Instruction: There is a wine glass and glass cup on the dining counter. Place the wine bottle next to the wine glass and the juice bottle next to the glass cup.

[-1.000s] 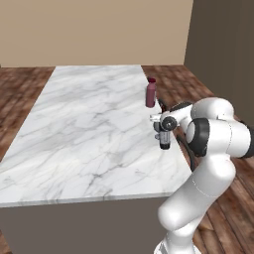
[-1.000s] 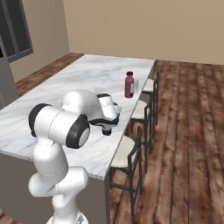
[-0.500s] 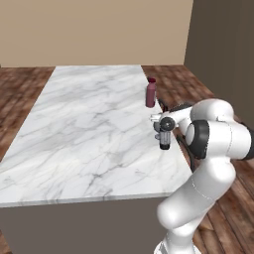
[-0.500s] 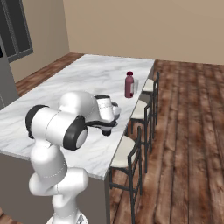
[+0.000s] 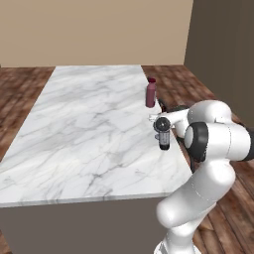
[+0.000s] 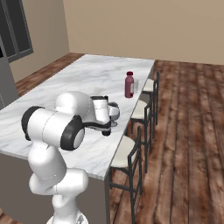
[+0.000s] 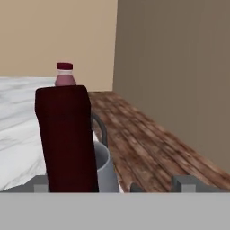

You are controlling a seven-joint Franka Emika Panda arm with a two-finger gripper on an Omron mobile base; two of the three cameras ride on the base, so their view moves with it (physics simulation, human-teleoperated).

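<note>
Wine bottle [image 7: 67,139] placement is the step we judge to be in hand: the dark bottle stands upright on the marble counter [image 5: 89,129] right in front of our tool [image 7: 114,186], with the smoky wine glass [image 7: 102,167] just beside and partly behind it, near the counter's stool-side edge. Our tool's jaws stand wide apart, one tip on each side low in the hand view, and the bottle sits toward the left tip; we see nothing clamped, so we take the bottle as set down and released. From the right base view the wine glass [image 6: 114,114] shows close against the wrist. Farther along the same edge the juice bottle [image 5: 151,93] stands upright, and the pale glass cup [image 6: 135,86] seems to stand just beside it, though it is too faint to be sure. Next we judge that the tool must draw straight back, staying level, so neither tip clips the bottle or tips the glass.
</note>
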